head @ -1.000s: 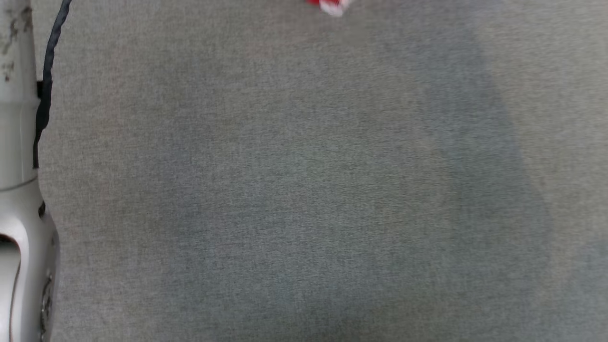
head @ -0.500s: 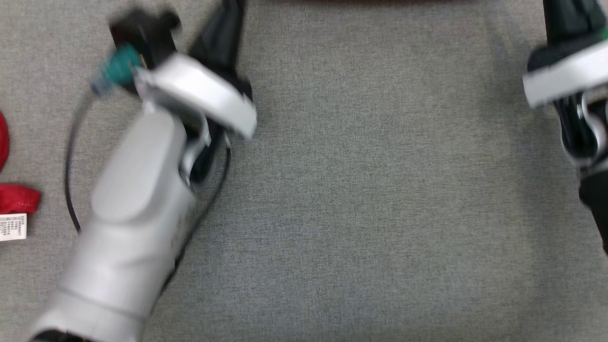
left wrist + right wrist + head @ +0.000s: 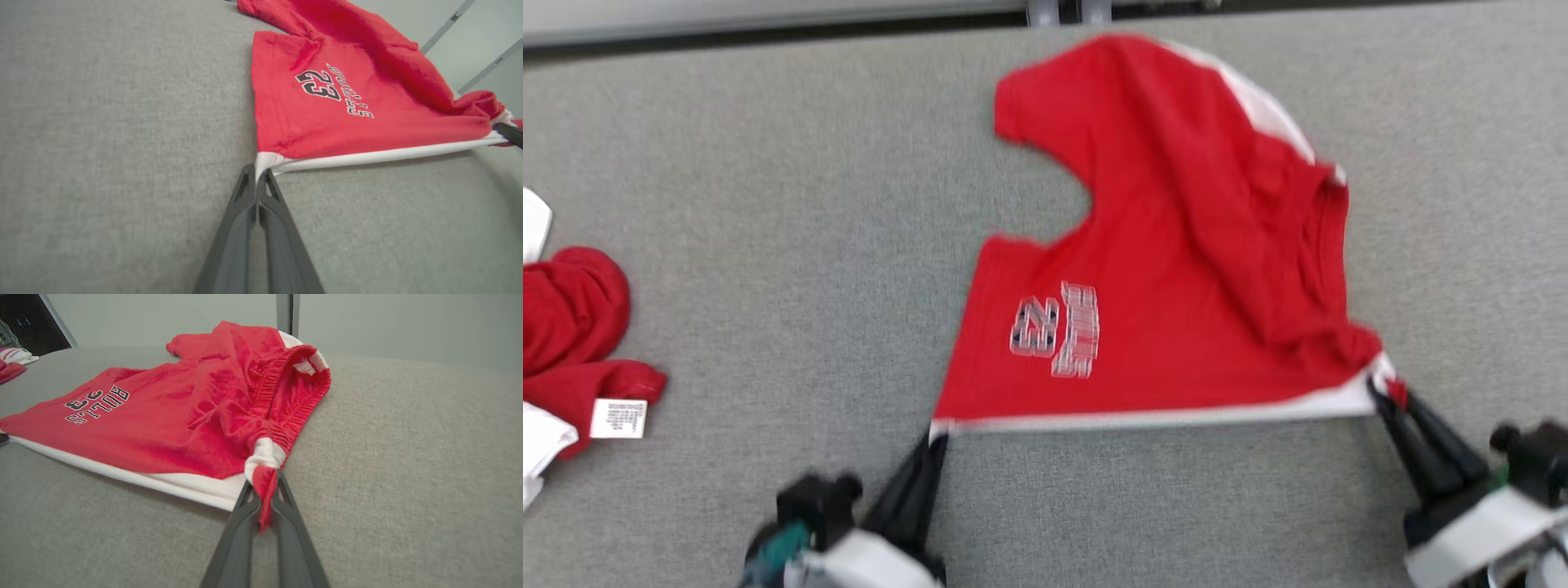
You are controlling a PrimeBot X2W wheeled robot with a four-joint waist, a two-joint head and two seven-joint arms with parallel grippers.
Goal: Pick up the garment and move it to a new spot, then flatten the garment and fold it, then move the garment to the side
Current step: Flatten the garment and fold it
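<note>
A: Risk from here?
B: The left gripper (image 3: 935, 441) is clamped shut on only the thin white corner of the red jersey shorts with white trim (image 3: 1176, 245). The right gripper (image 3: 1380, 398) is pinched on a bunched waistband end. The corner could be pulled free if tension is raised.
A: Look of it?
B: It is laid mid grey fabric worktop (image 3: 768, 204). The near white edge is stretched taut and the print lies flat. The far leg is left rumpled.

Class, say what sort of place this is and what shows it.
Probably a robot clothes-folding test bench: a grey fabric-covered table, red shorts pinched by the left gripper and right gripper, more red clothes aside.
</note>
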